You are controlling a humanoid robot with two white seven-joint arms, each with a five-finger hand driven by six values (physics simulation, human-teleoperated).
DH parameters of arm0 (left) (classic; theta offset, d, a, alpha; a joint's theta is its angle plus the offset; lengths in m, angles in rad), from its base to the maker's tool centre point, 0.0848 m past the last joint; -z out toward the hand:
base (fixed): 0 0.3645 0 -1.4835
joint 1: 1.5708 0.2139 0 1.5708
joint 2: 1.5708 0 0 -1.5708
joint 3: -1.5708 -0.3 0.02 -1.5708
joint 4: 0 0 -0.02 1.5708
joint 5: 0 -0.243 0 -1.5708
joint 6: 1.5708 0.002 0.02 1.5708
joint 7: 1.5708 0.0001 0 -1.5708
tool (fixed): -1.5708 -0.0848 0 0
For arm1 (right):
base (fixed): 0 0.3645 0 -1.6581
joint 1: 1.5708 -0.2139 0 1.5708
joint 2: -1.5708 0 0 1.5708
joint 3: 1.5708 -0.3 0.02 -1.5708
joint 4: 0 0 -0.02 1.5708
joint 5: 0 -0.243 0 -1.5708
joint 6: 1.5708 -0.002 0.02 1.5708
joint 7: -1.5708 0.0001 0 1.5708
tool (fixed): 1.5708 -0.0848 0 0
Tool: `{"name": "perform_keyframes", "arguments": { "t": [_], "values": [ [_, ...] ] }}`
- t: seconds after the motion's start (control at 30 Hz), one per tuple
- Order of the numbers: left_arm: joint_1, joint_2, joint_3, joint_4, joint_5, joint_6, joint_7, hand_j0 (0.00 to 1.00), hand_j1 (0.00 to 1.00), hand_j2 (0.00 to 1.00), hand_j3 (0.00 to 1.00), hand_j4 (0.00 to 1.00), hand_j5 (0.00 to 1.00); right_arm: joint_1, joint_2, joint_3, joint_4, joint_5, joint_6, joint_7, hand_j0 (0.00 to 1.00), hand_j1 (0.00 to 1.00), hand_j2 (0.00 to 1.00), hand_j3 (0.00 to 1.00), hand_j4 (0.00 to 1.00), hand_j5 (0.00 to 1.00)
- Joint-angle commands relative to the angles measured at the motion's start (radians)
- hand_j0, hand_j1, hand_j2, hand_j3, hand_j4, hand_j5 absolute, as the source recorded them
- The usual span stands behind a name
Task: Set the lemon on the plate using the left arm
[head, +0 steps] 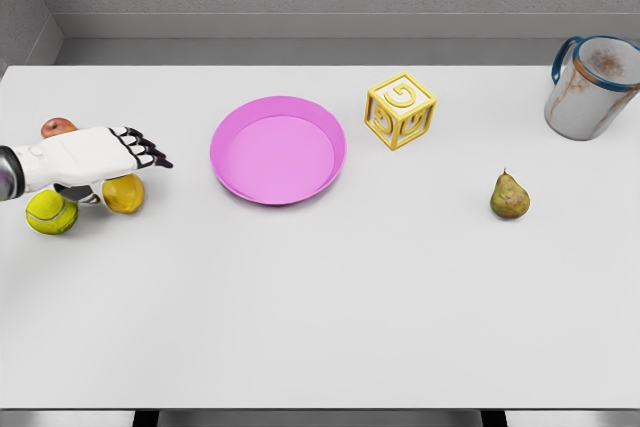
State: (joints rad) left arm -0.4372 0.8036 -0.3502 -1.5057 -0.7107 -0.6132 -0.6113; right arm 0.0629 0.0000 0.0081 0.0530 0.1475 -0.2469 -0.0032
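Tennis ball (50, 213) and lemon (124, 193) sit side by side near the counter's (320, 327) left edge, under the left hand (125, 150), fingers extended, holding nothing. Best it closes on the lemon alone, then carries it right to the pink plate (278, 150).

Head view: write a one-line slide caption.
Left hand hovers open above the lemon, beside a tennis ball; pink plate waits empty to the right.
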Motion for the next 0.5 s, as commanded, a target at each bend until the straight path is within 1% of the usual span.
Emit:
{"name": "perform_keyframes", "arguments": {
  "t": [0.0,0.13,0.47],
  "values": [
    [0.000,-0.006,0.000,0.004,-0.001,0.002,0.000,0.96,0.96,0.96,0.96,0.96,0.96,-0.002,0.000,0.000,0.001,0.000,0.000,0.000,1.00,1.00,1.00,1.00,1.00,1.00],
    [0.000,-0.009,0.000,0.019,-0.010,0.002,0.000,0.96,0.96,0.96,0.96,0.96,0.96,0.000,0.000,0.001,-0.001,0.000,0.000,0.000,1.00,1.00,1.00,1.00,1.00,1.00],
    [0.000,-0.018,0.000,0.019,-0.024,0.002,0.000,0.96,0.96,0.96,0.96,0.96,0.96,0.000,0.000,0.000,0.001,0.000,0.000,0.000,1.00,1.00,1.00,1.00,1.00,1.00]
  ]
}}
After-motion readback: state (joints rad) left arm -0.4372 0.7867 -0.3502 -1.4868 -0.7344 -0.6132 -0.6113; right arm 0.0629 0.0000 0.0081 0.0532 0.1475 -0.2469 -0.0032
